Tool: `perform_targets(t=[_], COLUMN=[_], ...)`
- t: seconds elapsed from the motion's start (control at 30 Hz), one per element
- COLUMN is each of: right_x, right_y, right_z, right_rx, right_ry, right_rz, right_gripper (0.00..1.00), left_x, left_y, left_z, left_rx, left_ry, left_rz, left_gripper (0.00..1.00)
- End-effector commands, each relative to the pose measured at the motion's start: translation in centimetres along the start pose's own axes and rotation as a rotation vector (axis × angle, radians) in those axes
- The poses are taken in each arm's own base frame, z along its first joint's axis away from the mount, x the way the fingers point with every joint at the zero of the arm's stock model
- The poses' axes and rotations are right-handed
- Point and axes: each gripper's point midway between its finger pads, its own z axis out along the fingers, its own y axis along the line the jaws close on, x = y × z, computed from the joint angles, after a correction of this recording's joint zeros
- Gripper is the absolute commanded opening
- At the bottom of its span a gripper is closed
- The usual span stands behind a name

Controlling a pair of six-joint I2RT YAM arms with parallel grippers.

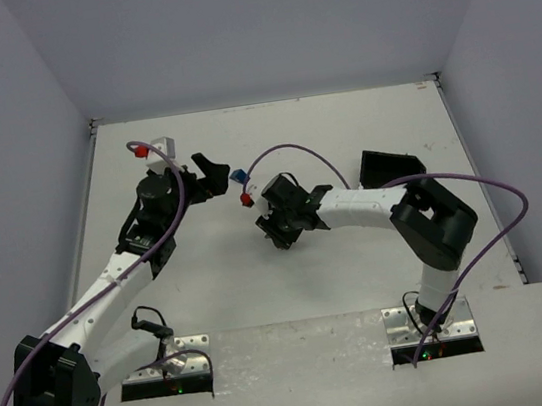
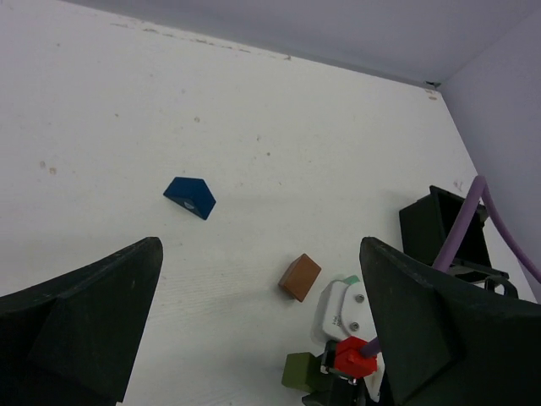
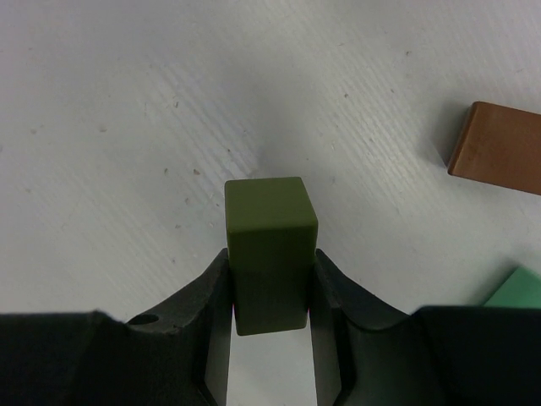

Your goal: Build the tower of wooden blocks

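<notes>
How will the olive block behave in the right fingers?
The olive block looks rigid, with flat faces the fingers clamp squarely, so it probably won't twist or roll. Its paint seems smooth, so a loose grip might let it slide. Small and wooden, likely light.

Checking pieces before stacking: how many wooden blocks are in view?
4. The blue block lies alone on the table; the brown block lies nearer the right gripper, which clamps the olive block; a mint-green block peeks in beside the brown one. Others may be hidden.
</notes>
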Motion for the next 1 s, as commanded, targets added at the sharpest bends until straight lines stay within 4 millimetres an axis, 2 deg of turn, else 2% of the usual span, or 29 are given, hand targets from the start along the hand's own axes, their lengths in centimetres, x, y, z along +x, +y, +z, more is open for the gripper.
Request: perform_targets(t=[0.0, 0.13, 0.5, 0.63, 0.83, 0.87, 0.9, 0.97], right_x=[-2.0, -1.5, -1.8, -2.4, -4.5, -4.9, -5.1, -6.0], right_y=[-1.1, -0.9, -0.7, -0.4, 0.6, 0.8, 1.0, 1.2], right_z=[0.3, 1.3, 1.9, 1.7, 0.3, 0.0, -0.2, -1.2], right_rx=[0.115, 0.142, 0.177, 0.169, 0.115, 0.106, 0.099, 0.088], right_ry=[0.010, 0.056, 0.064, 0.046, -0.045, -0.062, -0.071, -0.114], right_rz=[-0.025, -0.038, -0.052, -0.054, -0.072, -0.076, -0.077, -0.085], right_gripper=[0.25, 0.28, 0.55, 0.61, 0.74, 0.81, 0.93, 0.99], left_x=[-1.2, -1.1, -0.9, -1.0, -0.8, -0.8, -0.7, -0.7], left_y=[0.8, 1.1, 1.5, 1.6, 1.7, 1.6, 1.7, 1.6], left_z=[-0.4, -0.4, -0.3, -0.3, -0.2, -0.2, -0.2, -0.2], left_rx=[-0.036, -0.048, -0.060, -0.063, -0.064, -0.061, -0.062, -0.062], left_ry=[-0.053, -0.052, -0.046, -0.046, -0.038, -0.036, -0.034, -0.032], left_rz=[-0.029, -0.032, -0.039, -0.044, -0.044, -0.044, -0.043, -0.041], left_gripper=[1.00, 1.00, 1.00, 1.00, 1.00, 1.00, 1.00, 1.00])
